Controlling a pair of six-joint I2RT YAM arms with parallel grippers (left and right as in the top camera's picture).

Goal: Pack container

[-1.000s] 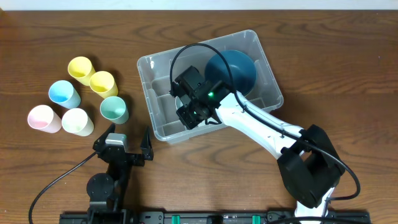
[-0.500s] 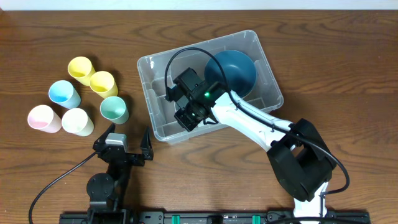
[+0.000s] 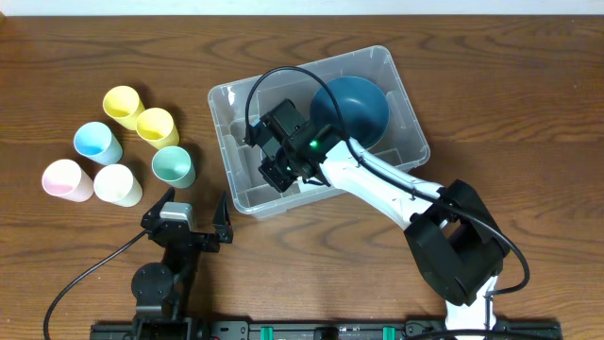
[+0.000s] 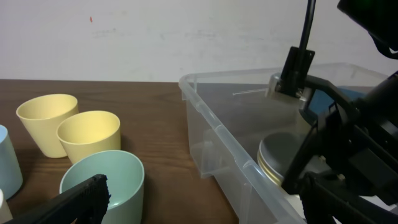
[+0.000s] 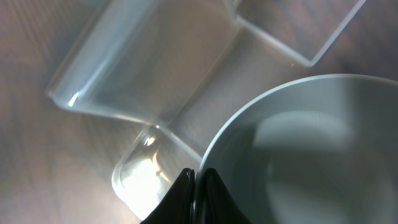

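Note:
The clear plastic container (image 3: 406,106) stands mid-table with a dark blue bowl (image 3: 354,102) leaning in its far end. My right gripper (image 3: 274,170) is down inside the near left part of it. In the right wrist view this gripper (image 5: 199,182) is shut on the rim of a pale grey bowl (image 5: 298,149), one finger inside and one outside. The left wrist view shows that grey bowl (image 4: 280,150) low in the container (image 4: 211,121), on top of another rim. My left gripper (image 3: 189,217) rests open near the front edge, holding nothing.
Several pastel cups stand left of the container: two yellow (image 3: 123,102) (image 3: 157,126), a blue (image 3: 97,142), a green (image 3: 174,166), a pink (image 3: 66,178) and a cream one (image 3: 117,184). The green cup (image 4: 102,177) is just ahead of my left fingers.
My right gripper has closed onto the grey bowl's rim and shifted slightly left and farther back inside the container. The left arm has stayed still.

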